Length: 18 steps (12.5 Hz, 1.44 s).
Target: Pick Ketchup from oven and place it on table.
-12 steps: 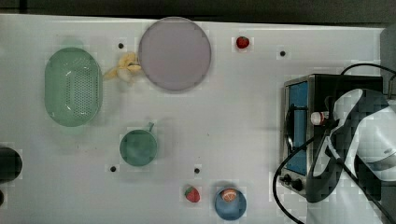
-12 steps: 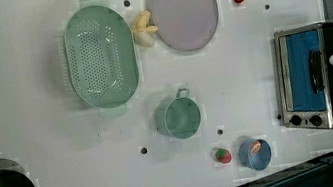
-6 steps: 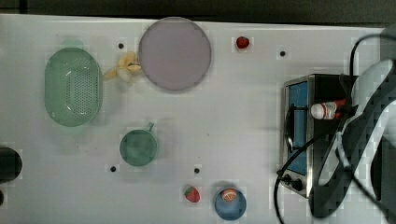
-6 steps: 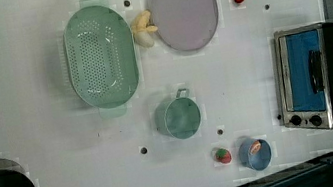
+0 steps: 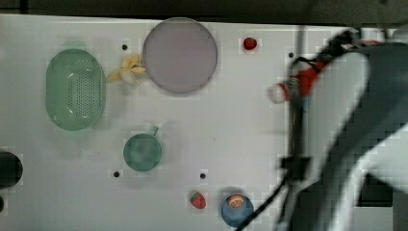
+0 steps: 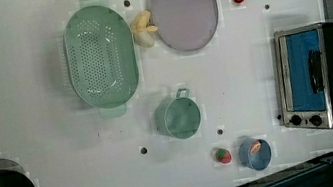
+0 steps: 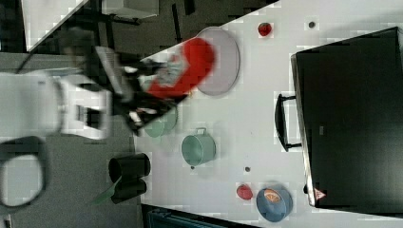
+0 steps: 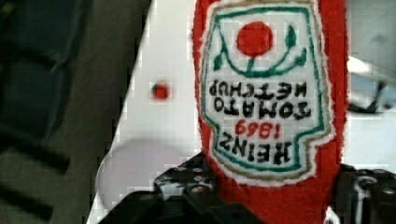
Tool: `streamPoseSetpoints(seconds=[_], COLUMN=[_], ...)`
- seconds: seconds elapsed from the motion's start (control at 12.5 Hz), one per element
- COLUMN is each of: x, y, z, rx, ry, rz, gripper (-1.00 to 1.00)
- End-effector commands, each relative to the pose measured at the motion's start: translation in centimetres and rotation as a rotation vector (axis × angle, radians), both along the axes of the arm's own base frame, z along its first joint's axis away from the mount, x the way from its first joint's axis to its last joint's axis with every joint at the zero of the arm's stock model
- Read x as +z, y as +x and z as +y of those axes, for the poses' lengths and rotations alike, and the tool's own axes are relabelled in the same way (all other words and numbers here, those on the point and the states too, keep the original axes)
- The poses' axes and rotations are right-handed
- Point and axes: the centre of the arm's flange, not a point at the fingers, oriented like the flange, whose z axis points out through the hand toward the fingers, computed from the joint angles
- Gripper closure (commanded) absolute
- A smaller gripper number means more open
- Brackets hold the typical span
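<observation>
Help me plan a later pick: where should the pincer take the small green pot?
Probably take the green pot by its rim, from straight above, one finger inside, one outside: it stands upright, mouth open, and its side handle looks small.

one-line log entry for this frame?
phase: carry | gripper: shut on ketchup | ketchup: lifted, off oven | table: not yet placed

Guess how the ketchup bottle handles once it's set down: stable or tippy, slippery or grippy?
The ketchup looks tall and slim, so stood upright on the table it would probably tip easily. Its surface looks fuzzy, like fabric, in the wrist view, so likely grippy and somewhat soft. The gripper holds it around its middle, so it probably won't swing much.
</observation>
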Motion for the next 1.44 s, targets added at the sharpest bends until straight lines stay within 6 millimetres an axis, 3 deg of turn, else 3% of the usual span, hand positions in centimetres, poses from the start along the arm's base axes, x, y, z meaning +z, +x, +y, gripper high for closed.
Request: streamPoseSetpoints(seconds=[0.08, 0.24, 0.48, 1.04, 1.36, 1.44], x=[-3.7, -6.3, -12.9, -30.9, -38.2, -39.5], y=[3.4, 3.5, 2.7, -1.9, -3.8, -4.0], z=[11.9, 15.4, 18.4, 18.5, 19.1, 19.2], rx=[0.189, 0.255, 0.323, 0.319, 0.324, 0.326], ry=[0.036, 0.016, -0.051, -0.076, -0.114, -0.117], rz=[0.129, 0.191, 0.303, 0.324, 0.289, 0.303], gripper=[-0.27, -0.27, -0.27, -0.27, -0.26, -0.35])
